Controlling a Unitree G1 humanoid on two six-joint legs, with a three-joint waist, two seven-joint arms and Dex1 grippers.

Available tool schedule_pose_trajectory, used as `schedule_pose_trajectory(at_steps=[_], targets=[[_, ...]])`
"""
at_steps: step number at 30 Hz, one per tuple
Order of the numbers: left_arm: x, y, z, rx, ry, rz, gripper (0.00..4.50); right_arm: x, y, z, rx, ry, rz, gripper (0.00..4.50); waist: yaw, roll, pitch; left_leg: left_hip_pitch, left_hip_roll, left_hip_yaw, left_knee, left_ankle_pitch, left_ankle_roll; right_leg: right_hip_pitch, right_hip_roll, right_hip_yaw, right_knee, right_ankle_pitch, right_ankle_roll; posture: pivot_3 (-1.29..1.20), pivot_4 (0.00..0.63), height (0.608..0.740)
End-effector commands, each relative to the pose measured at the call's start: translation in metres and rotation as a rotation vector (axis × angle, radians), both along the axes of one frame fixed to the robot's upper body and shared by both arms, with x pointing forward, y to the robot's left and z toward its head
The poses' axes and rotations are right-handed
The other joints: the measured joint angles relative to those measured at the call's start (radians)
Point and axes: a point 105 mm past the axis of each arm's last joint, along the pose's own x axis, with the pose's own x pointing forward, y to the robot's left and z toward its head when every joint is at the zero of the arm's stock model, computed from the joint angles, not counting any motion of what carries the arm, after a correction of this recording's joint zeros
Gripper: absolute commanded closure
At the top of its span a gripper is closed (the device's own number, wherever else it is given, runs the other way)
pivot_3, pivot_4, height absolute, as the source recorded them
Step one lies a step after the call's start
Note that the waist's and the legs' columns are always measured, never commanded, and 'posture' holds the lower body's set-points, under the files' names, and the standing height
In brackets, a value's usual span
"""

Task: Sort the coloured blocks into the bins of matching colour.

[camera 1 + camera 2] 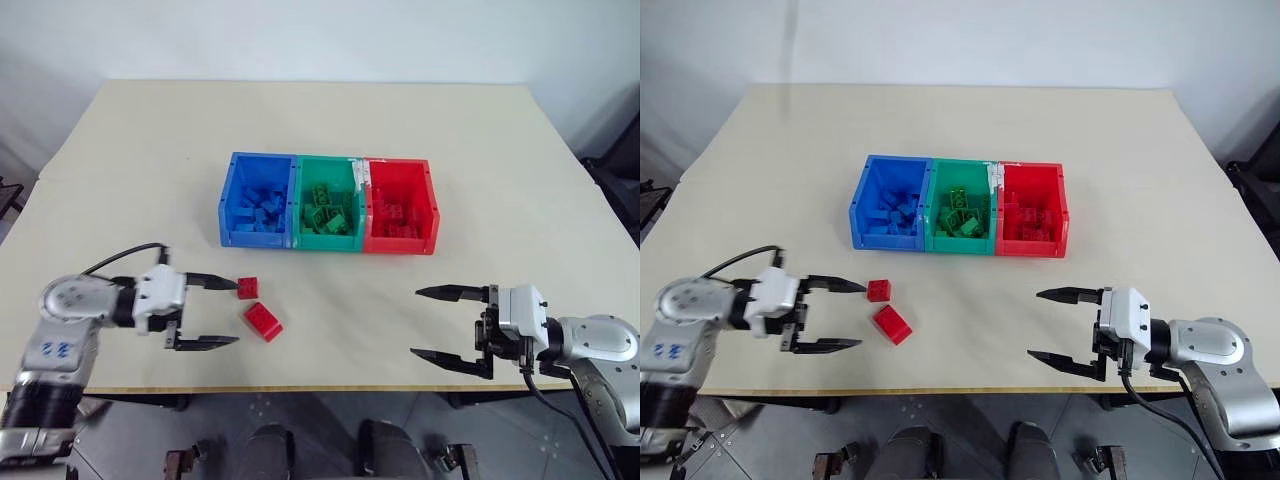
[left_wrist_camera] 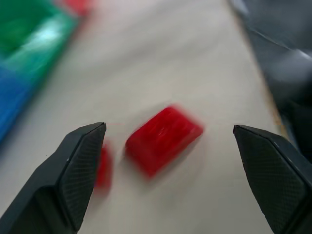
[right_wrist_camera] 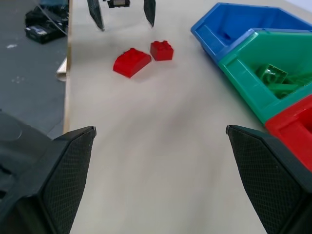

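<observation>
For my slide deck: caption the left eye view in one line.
Open left end effector beside two red blocks left on the table; blue, green and red bins hold sorted blocks; right end effector open, empty.

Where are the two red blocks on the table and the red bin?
small red block (image 1: 247, 287), left eye view, its studded top
big red block (image 1: 263, 321), left eye view, its top face
red bin (image 1: 433, 208), left eye view, its right wall

In the left wrist view the smaller red block (image 2: 103, 168) is blurred and half hidden behind a finger (image 2: 80, 165).
</observation>
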Motion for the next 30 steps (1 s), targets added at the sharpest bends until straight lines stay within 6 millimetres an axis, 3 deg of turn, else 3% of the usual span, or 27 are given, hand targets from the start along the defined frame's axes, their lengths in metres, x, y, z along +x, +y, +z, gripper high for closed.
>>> schedule_pose_trajectory(at_steps=[1,9,12,19,22,24,27,30], targets=[[0.006,-0.015,-0.005,0.098,-0.011,-0.102,0.06,-0.005,-0.003,0.009,-0.005,-0.039,-0.019,0.00,-0.002,0.000,0.000,0.000,0.000,0.000,0.000,0.000,0.000,0.000,0.000,0.000,0.000,0.000,0.000,0.00,0.150,0.740],[0.024,-0.025,-0.012,0.297,0.001,-0.192,0.06,-0.015,-0.001,0.010,0.007,-0.031,-0.078,0.00,0.001,0.000,0.000,0.000,0.000,0.001,0.000,0.000,0.000,-0.001,0.001,0.001,0.000,0.000,0.000,0.00,0.150,0.740],[0.026,-0.023,-0.010,0.332,0.011,-0.200,0.63,-0.017,0.000,0.010,0.006,-0.024,-0.086,0.00,0.001,0.000,0.000,0.000,0.000,0.001,0.000,0.000,0.000,-0.001,0.001,0.001,0.000,0.000,0.000,0.00,0.150,0.740],[0.022,-0.024,-0.019,0.306,0.067,-0.224,2.92,-0.015,-0.002,0.008,0.005,-0.032,-0.118,0.00,0.001,0.000,0.000,-0.001,0.001,0.001,0.000,0.000,0.000,-0.001,0.001,0.001,-0.001,0.000,0.000,0.00,0.150,0.740],[0.022,-0.031,-0.016,0.213,0.075,-0.215,3.02,-0.015,-0.003,0.008,0.005,-0.033,-0.130,0.00,0.002,0.000,0.000,-0.001,0.001,0.001,0.000,0.000,0.000,-0.001,0.001,0.001,0.000,0.000,0.000,0.00,0.150,0.740],[0.026,-0.044,-0.005,0.093,0.074,-0.194,3.02,-0.016,-0.004,0.007,0.005,-0.034,-0.139,0.00,0.005,0.000,0.000,-0.001,0.001,0.000,0.001,0.000,0.001,0.000,0.001,0.001,0.000,0.000,0.000,0.00,0.150,0.740],[0.042,-0.078,0.035,-0.190,0.109,-0.111,3.02,-0.019,-0.005,0.008,0.026,-0.035,-0.178,0.00,0.011,-0.001,0.000,-0.002,0.000,-0.001,0.003,0.000,0.001,0.000,0.001,0.000,0.000,0.000,0.001,0.00,0.150,0.740],[0.057,-0.111,0.061,-0.289,0.072,-0.099,3.02,-0.019,-0.006,0.013,0.094,-0.047,-0.257,0.00,0.016,-0.001,0.001,-0.002,0.000,-0.002,0.003,0.000,0.001,0.001,0.001,0.000,0.000,0.001,0.002,0.00,0.150,0.740]])
